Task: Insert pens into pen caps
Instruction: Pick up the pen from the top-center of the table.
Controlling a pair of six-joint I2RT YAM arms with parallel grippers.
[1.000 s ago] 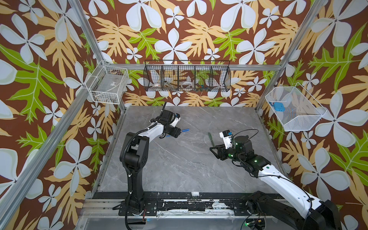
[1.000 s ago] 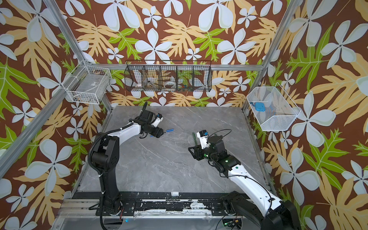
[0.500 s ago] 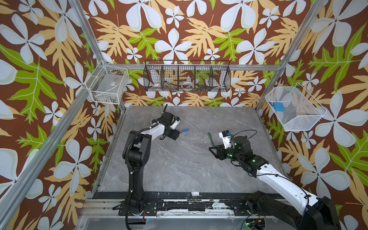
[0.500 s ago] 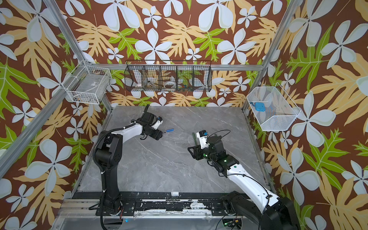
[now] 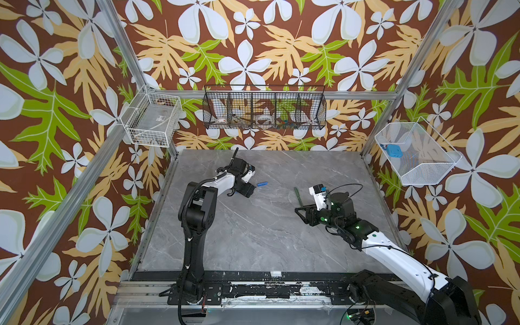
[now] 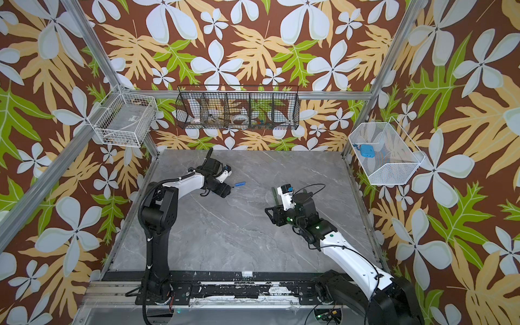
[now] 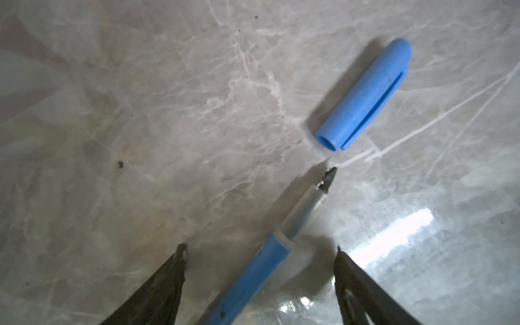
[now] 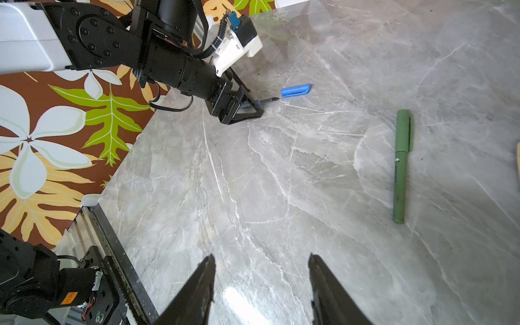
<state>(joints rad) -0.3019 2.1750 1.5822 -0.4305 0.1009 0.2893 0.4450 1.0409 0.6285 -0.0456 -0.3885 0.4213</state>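
In the left wrist view a blue pen (image 7: pixel 261 264) lies flat on the grey table, and its dark tip stops just short of the open end of a blue cap (image 7: pixel 365 92). My left gripper (image 7: pixel 259 249) is open and straddles the pen barrel, with a gap on both sides. In both top views this gripper (image 5: pixel 247 191) sits low beside the cap (image 5: pixel 261 184) (image 6: pixel 240 184). A green pen (image 8: pixel 401 168) with its cap on lies further right (image 5: pixel 297 195). My right gripper (image 8: pixel 261 256) hovers open and empty above bare table (image 5: pixel 302 213).
A black wire basket (image 5: pixel 264 108) hangs on the back wall. White wire baskets hang at the left (image 5: pixel 152 121) and right (image 5: pixel 413 154). A tan sliver (image 8: pixel 518 160) shows at the edge of the right wrist view, too little to identify. Metal rail (image 5: pixel 253 289) runs along the table's front.
The left arm's elbow has swung slightly to the right while its gripper stays by the blue cap. The right arm has barely moved.
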